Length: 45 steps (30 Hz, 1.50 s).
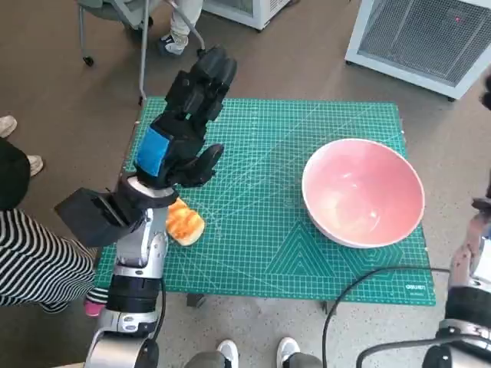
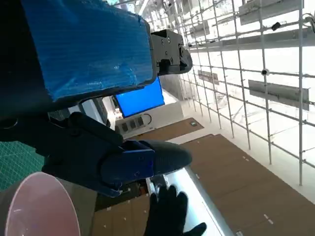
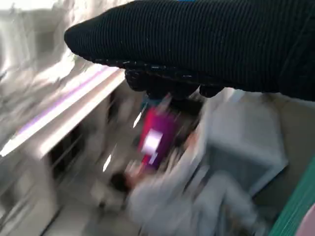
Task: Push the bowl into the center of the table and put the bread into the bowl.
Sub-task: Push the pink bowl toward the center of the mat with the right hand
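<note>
The pink bowl [image 1: 362, 192] stands on the right side of the green cutting mat [image 1: 268, 153]; its rim also shows in the left wrist view [image 2: 39, 206]. The orange-brown bread [image 1: 184, 224] lies near the mat's front left edge. My left hand [image 1: 184, 130] is raised above the mat's left part, higher than the bread, fingers stretched out and holding nothing. My right hand shows as a black glove [image 3: 197, 44] in its own blurred view and, with fingers apart, in the left wrist view [image 2: 170, 216]. It holds nothing and is lifted off to the bowl's right.
A white cabinet with a grille [image 1: 430, 38] stands beyond the table's far right. A chair and a person's feet [image 1: 173, 38] are at the far left, and a striped sleeve [image 1: 31, 261] is at the left. A black cable [image 1: 368, 280] crosses the front right edge.
</note>
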Tool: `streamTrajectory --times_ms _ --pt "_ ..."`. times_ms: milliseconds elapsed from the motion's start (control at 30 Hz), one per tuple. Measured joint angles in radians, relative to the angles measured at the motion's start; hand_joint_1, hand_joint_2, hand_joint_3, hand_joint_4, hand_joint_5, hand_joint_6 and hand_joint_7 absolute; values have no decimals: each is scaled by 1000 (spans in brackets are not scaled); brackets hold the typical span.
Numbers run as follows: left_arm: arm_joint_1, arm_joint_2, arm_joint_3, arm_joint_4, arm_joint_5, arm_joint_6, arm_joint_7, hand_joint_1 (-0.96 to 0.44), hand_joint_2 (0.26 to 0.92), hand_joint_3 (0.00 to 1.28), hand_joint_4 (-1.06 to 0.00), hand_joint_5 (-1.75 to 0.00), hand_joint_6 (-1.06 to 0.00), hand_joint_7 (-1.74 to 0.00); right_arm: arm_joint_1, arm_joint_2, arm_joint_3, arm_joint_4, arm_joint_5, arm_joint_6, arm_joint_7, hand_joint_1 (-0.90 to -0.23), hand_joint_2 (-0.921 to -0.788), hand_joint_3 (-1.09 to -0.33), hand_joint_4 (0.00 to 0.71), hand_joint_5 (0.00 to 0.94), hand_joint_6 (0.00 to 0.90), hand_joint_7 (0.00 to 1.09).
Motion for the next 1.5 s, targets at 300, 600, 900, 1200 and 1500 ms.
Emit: streamTrajectory --times_ms 300,600,900,1200,1500 --pt "0 0 0 25 3 -14 5 -715 921 378 -73 -7 1 -345 -48 -12 -33 191 0 -33 -27 -670 -921 -846 97 1 -1 456" --pt "0 1 0 24 7 -17 15 -712 921 340 -75 -7 1 -323 -55 -6 -26 348 -11 82 -71 -609 -921 -977 45 0 -1 394" --pt "0 4 0 21 2 -16 8 -689 921 340 -76 -7 1 -325 -53 44 8 384 -29 169 -83 -591 -921 -1023 45 0 -1 347" --pt "1 10 2 14 -1 -15 -6 -680 921 356 -76 -7 1 -326 -61 101 13 399 -40 216 -72 -647 -921 -1031 49 3 9 345" --pt "12 23 9 15 -4 -17 -24 -687 921 348 -79 -7 1 -300 -78 153 21 406 -49 224 -62 -692 -921 -1010 67 10 32 353"
